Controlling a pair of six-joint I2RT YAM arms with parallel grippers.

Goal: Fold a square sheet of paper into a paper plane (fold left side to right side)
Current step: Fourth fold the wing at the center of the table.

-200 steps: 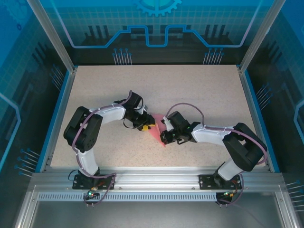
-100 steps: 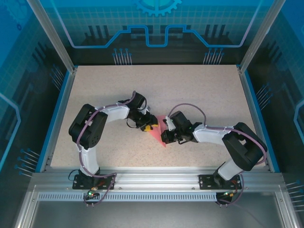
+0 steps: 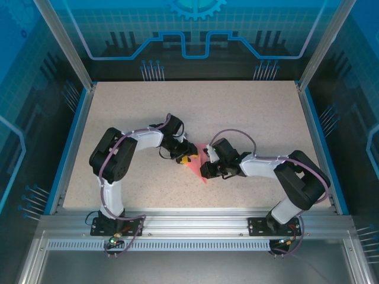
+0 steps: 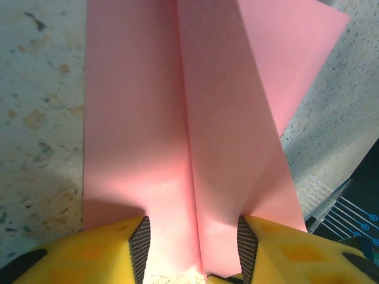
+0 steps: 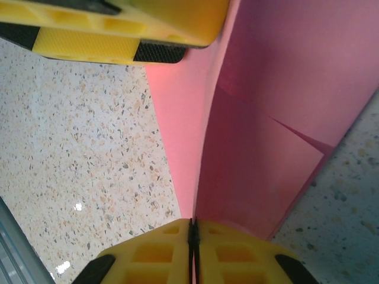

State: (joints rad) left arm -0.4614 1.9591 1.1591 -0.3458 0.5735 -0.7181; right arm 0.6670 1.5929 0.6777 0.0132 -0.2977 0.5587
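Both arms are bent inward over the speckled table (image 3: 249, 112), so that the left gripper (image 3: 185, 157) and the right gripper (image 3: 204, 170) are set nose to nose across the paper plane (image 3: 195, 164), near the table's middle. From above the jaws cannot be judged, since much of the pink paper is covered by them. In the left wrist view the left jaws are seen standing apart, with flat paper and its centre crease lying between the pads (image 4: 140, 244). In the right wrist view the right fingers (image 5: 154, 255) are seen pressed together on a raised fold of the plane, whose far end is cut off.
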